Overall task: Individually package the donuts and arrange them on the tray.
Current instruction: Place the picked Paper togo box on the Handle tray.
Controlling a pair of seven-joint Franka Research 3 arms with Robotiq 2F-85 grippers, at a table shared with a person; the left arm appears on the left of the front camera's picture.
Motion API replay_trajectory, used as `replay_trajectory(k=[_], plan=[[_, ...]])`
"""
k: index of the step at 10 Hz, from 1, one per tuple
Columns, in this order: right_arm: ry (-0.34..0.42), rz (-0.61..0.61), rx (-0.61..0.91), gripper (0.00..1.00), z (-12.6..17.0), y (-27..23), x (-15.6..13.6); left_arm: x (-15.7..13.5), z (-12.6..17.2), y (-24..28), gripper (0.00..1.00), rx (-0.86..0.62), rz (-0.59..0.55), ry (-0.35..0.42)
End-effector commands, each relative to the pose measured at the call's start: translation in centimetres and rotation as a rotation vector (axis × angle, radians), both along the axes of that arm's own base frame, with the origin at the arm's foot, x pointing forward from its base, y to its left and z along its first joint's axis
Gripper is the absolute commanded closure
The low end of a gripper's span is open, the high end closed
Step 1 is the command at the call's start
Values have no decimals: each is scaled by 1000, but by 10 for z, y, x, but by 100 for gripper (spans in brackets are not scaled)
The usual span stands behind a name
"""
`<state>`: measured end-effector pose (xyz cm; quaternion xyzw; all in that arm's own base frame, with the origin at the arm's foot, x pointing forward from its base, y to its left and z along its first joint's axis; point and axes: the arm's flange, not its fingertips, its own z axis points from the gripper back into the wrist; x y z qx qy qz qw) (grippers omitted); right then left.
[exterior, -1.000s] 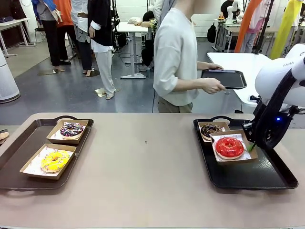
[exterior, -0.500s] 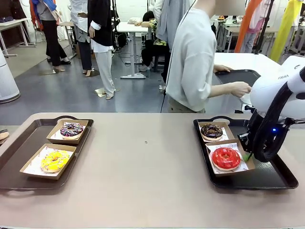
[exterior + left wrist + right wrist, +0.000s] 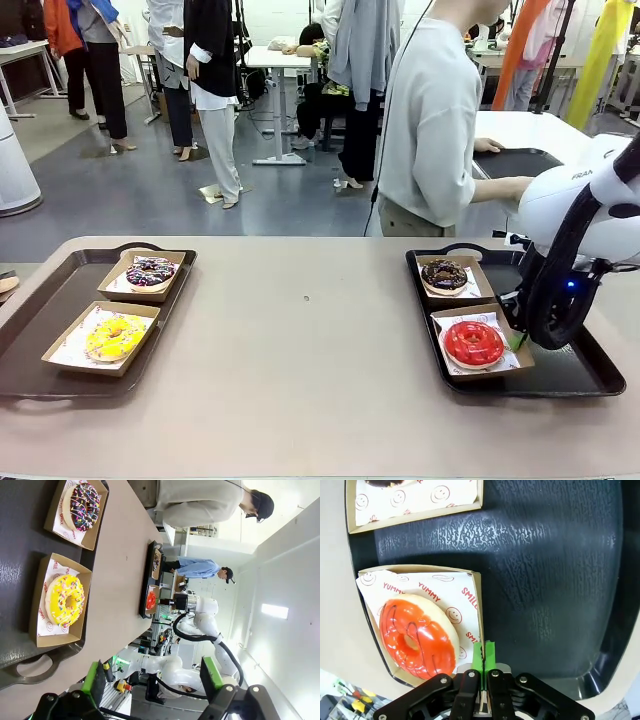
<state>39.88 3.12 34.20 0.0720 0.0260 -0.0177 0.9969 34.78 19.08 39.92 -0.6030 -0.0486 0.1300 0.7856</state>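
Right end effector: the right wrist view shows its green pads nearly together, pinching the upright cardboard wall of the box that holds the red donut. In the front view this end effector sits low behind the arm's black wrist, just beside the same box, and the grip itself is hidden.

Left end effector: released, green pads spread wide with nothing between them, seen in the left wrist view above the left tray.

Donuts: the glossy red donut lies on printed paper in a shallow brown cardboard box on the right tray, a black tray with a pebbled surface. Behind it, a second box holds the dark chocolate donut. On the left tray, the near box holds the yellow donut and the far box the sprinkled chocolate donut. The left wrist view shows coloured sprinkles on the yellow donut.

Both trays rest on a smooth beige surface. A person in a pale top stands at its far side.
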Motion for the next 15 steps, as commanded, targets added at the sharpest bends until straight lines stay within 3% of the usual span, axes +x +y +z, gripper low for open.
replay_trajectory(k=[1, 2, 4, 7, 8, 11, 13, 15], plan=[[-21, -11, 33, 78, -1, -1, 4, -2, 2, 1, 0, -9, 2, -9], [-18, -11, 35, 43, -1, -1, 4, -2, 2, 1, 0, -9, 2, -9], [-23, -16, 35, 0, 3, -2, 4, -2, 2, 1, 0, -9, 2, -9], [-29, -22, 36, 4, 7, -6, 2, -2, 2, 1, 0, -9, 2, -9], [-28, -22, 36, 0, 6, -6, 3, -2, 2, 1, 0, -9, 2, -9], [-48, -21, 14, 0, 13, -10, 0, -2, 2, 1, 0, -9, 2, -9], [-109, 54, 64, 0, 45, -28, -11, -2, 2, 1, 0, -9, 2, -9], [-128, 11, 230, 0, 95, -74, -19, -2, 2, 1, 0, -9, 2, -9]])
